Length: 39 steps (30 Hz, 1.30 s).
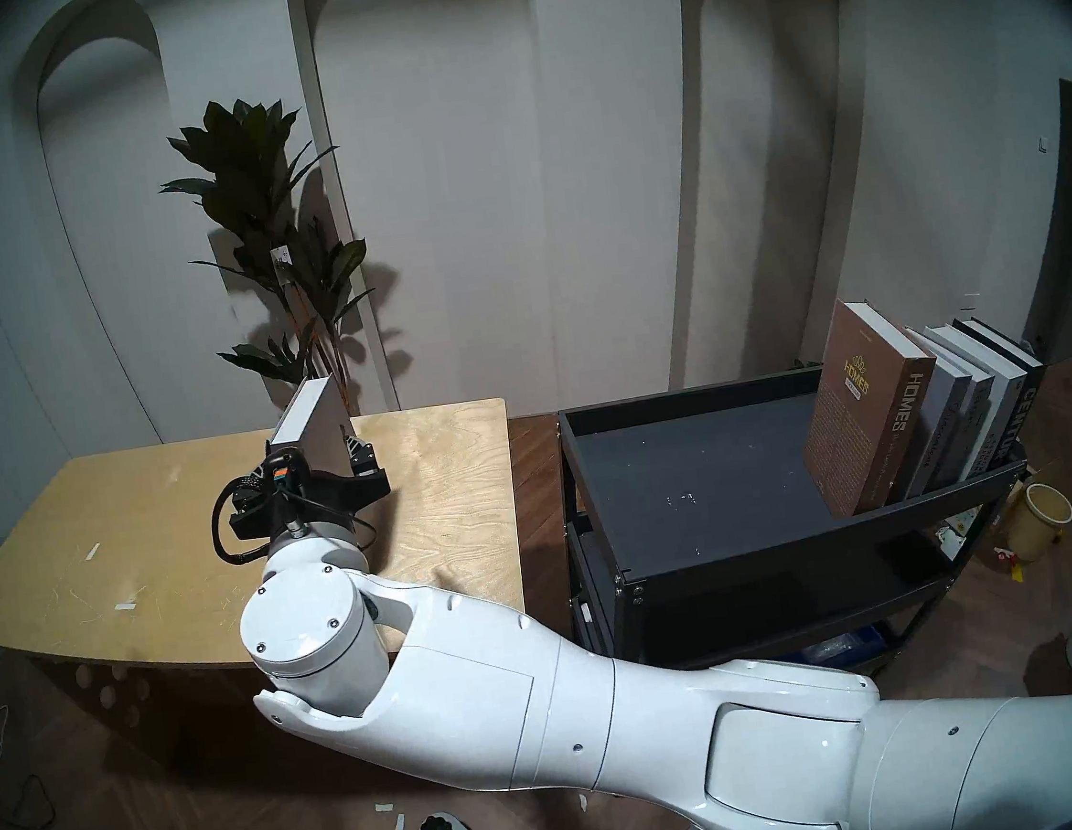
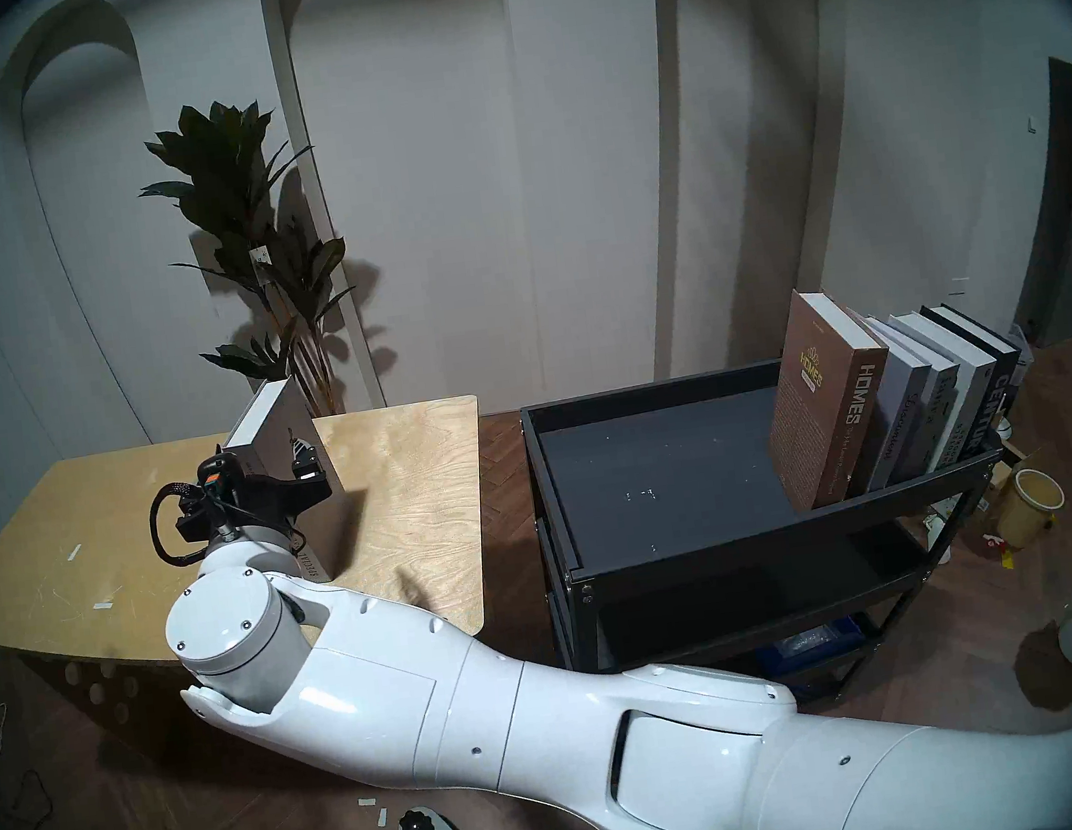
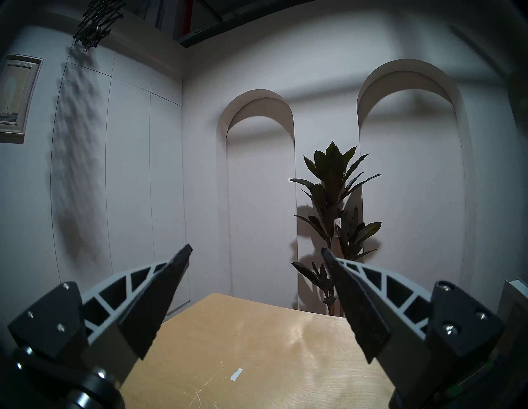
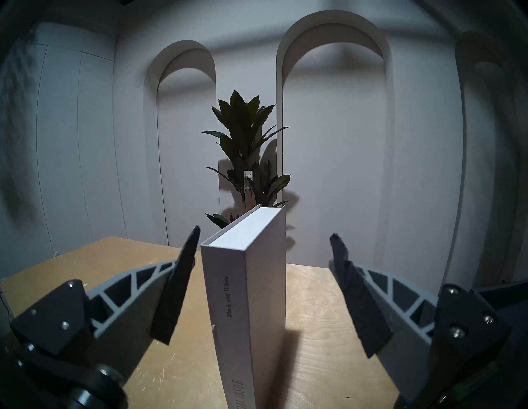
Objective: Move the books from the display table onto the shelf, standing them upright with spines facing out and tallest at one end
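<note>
We saw one grey-white book [image 4: 243,300] standing upright on the display table [image 1: 447,481], spine marked "SPECIAL ISSUE" facing the robot, right of the table's middle and roughly mid-depth. The right gripper [image 4: 264,238] sat level at the book with its jaws spread wide, one finger on each side of the spine; in the wrist view the left finger [image 4: 177,285] was just beside the cover and the right one stood clear, neither touching as far as we could tell. Nothing was clamped.

Five books were upright on the shelf [image 1: 693,473] top tray, packed at its right end and leaning slightly left: the brown HOMES book [image 1: 866,413] leftmost and tallest, then grey and white ones, with the black CENTURY book [image 1: 1013,416] at the far right. Spines faced out.

The left gripper [image 3: 255,250] hovered above the table's left side, jaws apart and empty. A potted plant [image 1: 273,234] stood behind the table.
</note>
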Each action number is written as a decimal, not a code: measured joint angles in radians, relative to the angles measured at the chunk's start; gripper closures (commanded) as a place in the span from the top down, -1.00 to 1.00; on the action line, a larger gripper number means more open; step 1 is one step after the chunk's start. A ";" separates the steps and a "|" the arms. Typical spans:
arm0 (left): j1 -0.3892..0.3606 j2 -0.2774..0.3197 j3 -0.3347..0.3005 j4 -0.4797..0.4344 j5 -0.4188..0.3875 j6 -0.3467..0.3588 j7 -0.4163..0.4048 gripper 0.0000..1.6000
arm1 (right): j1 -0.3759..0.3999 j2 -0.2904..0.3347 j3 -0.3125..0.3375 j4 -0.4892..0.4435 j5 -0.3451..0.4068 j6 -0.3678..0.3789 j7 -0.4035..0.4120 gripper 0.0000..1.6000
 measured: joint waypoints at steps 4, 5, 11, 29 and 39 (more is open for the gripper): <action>-0.004 0.001 0.000 0.004 0.001 0.000 -0.007 1.00 | 0.024 -0.031 -0.012 0.048 0.021 -0.038 -0.032 1.00; -0.005 0.002 0.000 0.006 0.002 0.000 -0.009 1.00 | 0.031 -0.040 -0.016 0.062 0.027 -0.049 -0.042 1.00; -0.011 0.004 0.000 0.013 0.003 0.000 -0.020 1.00 | 0.067 -0.085 -0.034 0.136 0.061 -0.111 -0.085 1.00; -0.029 0.006 0.000 0.031 0.005 0.000 -0.053 1.00 | 0.136 -0.126 -0.068 0.261 0.139 -0.262 -0.139 1.00; -0.037 0.007 0.000 0.038 0.006 0.000 -0.067 1.00 | 0.187 -0.130 -0.092 0.260 0.170 -0.297 -0.119 1.00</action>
